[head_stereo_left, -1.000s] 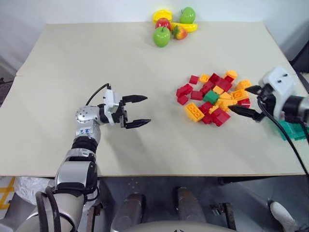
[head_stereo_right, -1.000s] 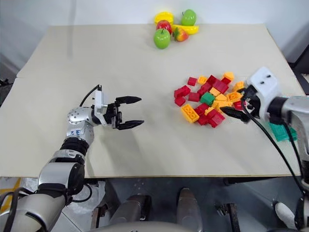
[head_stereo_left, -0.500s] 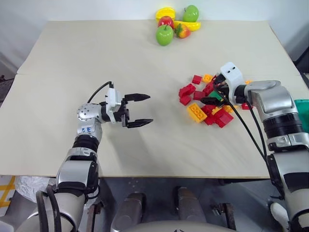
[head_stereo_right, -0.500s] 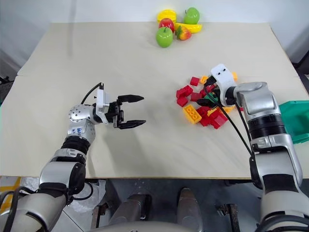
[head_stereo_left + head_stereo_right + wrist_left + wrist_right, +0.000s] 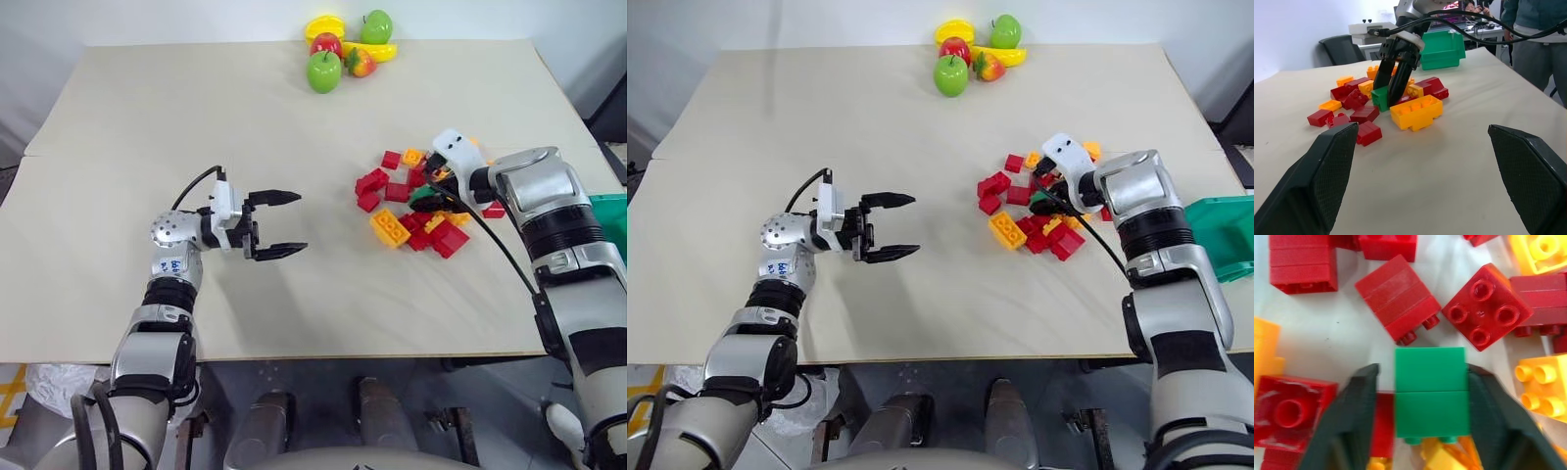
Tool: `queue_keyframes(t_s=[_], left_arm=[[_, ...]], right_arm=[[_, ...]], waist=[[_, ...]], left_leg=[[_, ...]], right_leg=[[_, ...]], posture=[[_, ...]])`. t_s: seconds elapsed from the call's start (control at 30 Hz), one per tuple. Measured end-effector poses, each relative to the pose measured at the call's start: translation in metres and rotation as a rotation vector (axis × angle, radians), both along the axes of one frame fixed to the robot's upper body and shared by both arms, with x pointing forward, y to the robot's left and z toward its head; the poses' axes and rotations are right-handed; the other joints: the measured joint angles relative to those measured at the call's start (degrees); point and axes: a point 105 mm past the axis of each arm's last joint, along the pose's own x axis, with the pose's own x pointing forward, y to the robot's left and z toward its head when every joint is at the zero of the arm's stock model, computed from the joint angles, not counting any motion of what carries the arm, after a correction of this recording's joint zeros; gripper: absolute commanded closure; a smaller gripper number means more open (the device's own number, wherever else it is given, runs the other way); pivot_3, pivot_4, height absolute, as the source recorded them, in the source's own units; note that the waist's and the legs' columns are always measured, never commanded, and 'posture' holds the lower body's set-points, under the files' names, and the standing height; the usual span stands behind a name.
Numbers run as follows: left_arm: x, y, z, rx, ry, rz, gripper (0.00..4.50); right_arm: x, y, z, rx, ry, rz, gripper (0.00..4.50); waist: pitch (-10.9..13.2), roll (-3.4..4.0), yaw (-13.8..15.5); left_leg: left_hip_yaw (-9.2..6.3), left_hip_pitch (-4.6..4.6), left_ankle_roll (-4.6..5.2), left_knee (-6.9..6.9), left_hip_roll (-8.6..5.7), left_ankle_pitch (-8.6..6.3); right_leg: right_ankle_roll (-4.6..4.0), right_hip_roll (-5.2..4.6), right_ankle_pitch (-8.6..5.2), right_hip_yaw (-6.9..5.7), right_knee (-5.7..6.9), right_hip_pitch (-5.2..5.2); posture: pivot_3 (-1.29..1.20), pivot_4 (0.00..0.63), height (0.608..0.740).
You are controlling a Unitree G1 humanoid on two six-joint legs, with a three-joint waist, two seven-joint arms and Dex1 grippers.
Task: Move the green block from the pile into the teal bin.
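**A:** Now at the pile (image 5: 423, 194): the right gripper (image 5: 1420, 396) has its two black fingers set either side of the green block (image 5: 1431, 390), one finger touching a side face and the other just beside the opposite face, with a sliver of red brick showing between.

**B:** So is it gripped?

**A:** Not visibly. The jaws are part-closed around the block, which sits on the table among red and orange-yellow bricks near the pile's middle.

**B:** And the left gripper (image 5: 282, 224)?

**A:** Wide open, holding nothing, well apart from the pile on its right.

**B:** What would make this pinch go well?

**A:** Probably closing squarely on the smooth sides, then lifting straight up so neighbouring bricks don't snag. The teal bin (image 5: 1221, 233) waits on the pile's right, at the table's edge.
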Motion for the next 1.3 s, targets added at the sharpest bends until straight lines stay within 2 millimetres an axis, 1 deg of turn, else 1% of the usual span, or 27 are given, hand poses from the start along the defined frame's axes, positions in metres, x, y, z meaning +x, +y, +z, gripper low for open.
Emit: queue_keyframes(t_s=[0.1, 0.23, 0.33, 0.37, 0.4, 0.47, 0.53, 0.6, 0.67, 0.73, 0.87, 0.9, 0.97, 1.03, 1.1, 1.17, 1.27, 1.3], left_arm=[[0.000, -0.001, 0.000, -0.002, 0.002, 0.002, 0.00], [0.000, -0.007, 0.001, -0.005, 0.001, -0.017, 0.00], [-0.001, -0.016, 0.001, -0.004, 0.006, -0.044, 0.00], [-0.001, -0.026, 0.001, -0.003, 0.012, -0.062, 0.00], [-0.001, -0.031, -0.001, -0.001, 0.017, -0.069, 0.00], [-0.003, -0.048, -0.004, 0.010, 0.030, -0.093, 0.00], [-0.003, -0.060, -0.003, 0.010, 0.033, -0.108, 0.00], [-0.004, -0.072, 0.001, 0.013, 0.026, -0.125, 0.00], [-0.004, -0.079, 0.004, 0.015, 0.020, -0.133, 0.00], [-0.004, -0.090, 0.010, 0.015, 0.010, -0.154, 0.00], [-0.001, -0.101, 0.013, 0.012, 0.021, -0.154, 0.00], [-0.001, -0.104, 0.014, 0.008, 0.027, -0.153, 0.00], [0.002, -0.107, 0.013, 0.010, 0.037, -0.145, 0.00], [0.005, -0.108, 0.012, 0.016, 0.054, -0.133, 0.00], [0.006, -0.109, 0.008, 0.027, 0.071, -0.123, 0.00], [0.008, -0.110, 0.005, 0.037, 0.081, -0.107, 0.00], [0.013, -0.109, 0.007, 0.046, 0.082, -0.081, 0.00], [0.015, -0.106, 0.007, 0.046, 0.080, -0.061, 0.00]], right_arm=[[0.000, 0.001, 0.007, 0.031, -0.041, -0.005, 3.00], [-0.004, 0.001, 0.031, 0.042, -0.139, 0.014, 3.00], [-0.013, -0.003, 0.050, 0.046, -0.229, 0.030, 3.00], [-0.022, -0.009, 0.055, 0.028, -0.268, 0.040, 3.00], [-0.026, -0.012, 0.058, 0.015, -0.287, 0.047, 3.00], [-0.045, -0.026, 0.065, -0.060, -0.333, 0.059, 3.00], [-0.063, -0.042, 0.065, -0.118, -0.328, 0.043, 3.00], [-0.086, -0.062, 0.061, -0.187, -0.280, 0.013, 3.00], [-0.102, -0.077, 0.061, -0.235, -0.250, -0.017, 3.00], [-0.123, -0.103, 0.062, -0.321, -0.190, -0.067, 3.00], [-0.144, -0.136, 0.075, -0.422, -0.159, -0.152, 3.00], [-0.148, -0.147, 0.076, -0.446, -0.148, -0.181, 3.00], [-0.150, -0.159, 0.072, -0.462, -0.135, -0.206, 3.00], [-0.146, -0.173, 0.068, -0.454, -0.152, -0.242, 2.26], [-0.136, -0.186, 0.066, -0.428, -0.195, -0.293, 1.69], [-0.122, -0.193, 0.064, -0.386, -0.254, -0.328, 1.04], [-0.118, -0.201, 0.057, -0.413, -0.254, -0.339, 0.07], [-0.118, -0.201, 0.055, -0.422, -0.248, -0.332, 0.03]], waist=[[0.0, 0.04, 0.0], [0.0, 0.05, 0.0], [0.0, 0.04, 0.1], [0.0, 0.05, 0.4], [0.0, 0.05, 0.5], [0.0, 0.05, 1.2], [0.0, 0.04, 1.7], [0.0, 0.04, 2.3], [0.1, 0.05, 2.6], [0.1, 0.07, 3.0], [0.1, 0.07, 2.8], [0.1, 0.07, 2.8], [0.1, 0.06, 2.8], [0.1, 0.07, 2.7], [0.1, 0.08, 2.7], [0.1, 0.10, 2.5], [0.1, 0.13, 2.8], [0.1, 0.14, 2.8]], left_leg=[[0.03, -0.01, 0.00, -0.01, -0.01, 0.00], [0.16, -0.20, 0.00, 0.03, -0.02, 0.00], [0.14, -0.68, 0.00, 0.31, -0.07, 0.00], [0.04, -0.75, 0.01, 0.36, -0.12, 0.00], [0.05, -0.77, 0.04, 0.45, -0.14, -0.02], [0.10, -0.87, 0.11, 0.56, -0.18, -0.06], [0.12, -0.94, 0.15, 0.68, -0.20, -0.08], [0.17, -0.97, 0.19, 0.81, -0.22, -0.10], [0.36, -0.93, 0.24, 0.88, -0.22, -0.12], [0.53, -0.86, 0.30, 0.91, -0.41, -0.12], [0.68, -0.70, 0.33, 0.91, -0.39, -0.13], [0.69, -0.67, 0.33, 0.91, -0.37, -0.12], [0.76, -0.65, 0.32, 0.92, -0.34, -0.12], [0.80, -0.59, 0.32, 0.92, -0.21, -0.11], [0.84, -0.58, 0.33, 0.92, -0.17, -0.11], [0.85, -0.58, 0.31, 0.92, -0.14, -0.10], [0.83, -0.60, 0.30, 0.88, -0.14, -0.09], [0.83, -0.61, 0.30, 0.87, -0.14, -0.10]], right_leg=[[0.00, -0.02, 0.00, 0.03, 0.04, -0.06], [0.00, -0.08, 0.00, 0.02, 0.20, -0.42], [0.00, -0.10, 0.00, -0.02, 0.33, -0.82], [0.00, -0.16, 0.00, -0.09, 0.36, -0.83], [0.01, -0.16, 0.00, -0.11, 0.37, -0.83], [0.07, -0.18, 0.04, -0.10, 0.33, -0.83], [0.14, -0.19, 0.08, -0.09, 0.30, -0.81], [0.19, -0.19, 0.10, -0.06, 0.31, -0.80], [0.26, -0.19, 0.17, 0.06, 0.29, -0.78], [0.29, -0.20, 0.19, 0.10, 0.26, -0.71], [0.28, -0.20, 0.23, 0.23, 0.23, -0.71], [0.27, -0.20, 0.24, 0.23, 0.23, -0.70], [0.25, -0.20, 0.25, 0.26, 0.25, -0.70], [0.25, -0.20, 0.26, 0.29, 0.27, -0.69], [0.26, -0.23, 0.28, 0.31, 0.27, -0.70], [0.25, -0.23, 0.28, 0.31, 0.28, -0.73], [0.25, -0.22, 0.28, 0.28, 0.26, -0.76], [0.25, -0.23, 0.28, 0.28, 0.25, -0.76]], posture=[[0.00, 0.150, 0.740], [0.00, 0.150, 0.740], [0.00, 0.150, 0.740], [0.00, 0.150, 0.740], [0.00, 0.150, 0.740], [0.00, 0.150, 0.740], [0.00, 0.150, 0.740], [0.00, 0.150, 0.740], [0.00, 0.150, 0.740], [0.00, 0.150, 0.740], [0.00, 0.150, 0.740], [0.00, 0.150, 0.740], [0.00, 0.150, 0.740], [0.00, 0.150, 0.740], [0.00, 0.150, 0.740], [0.00, 0.150, 0.740], [0.00, 0.150, 0.740], [0.00, 0.150, 0.740]])
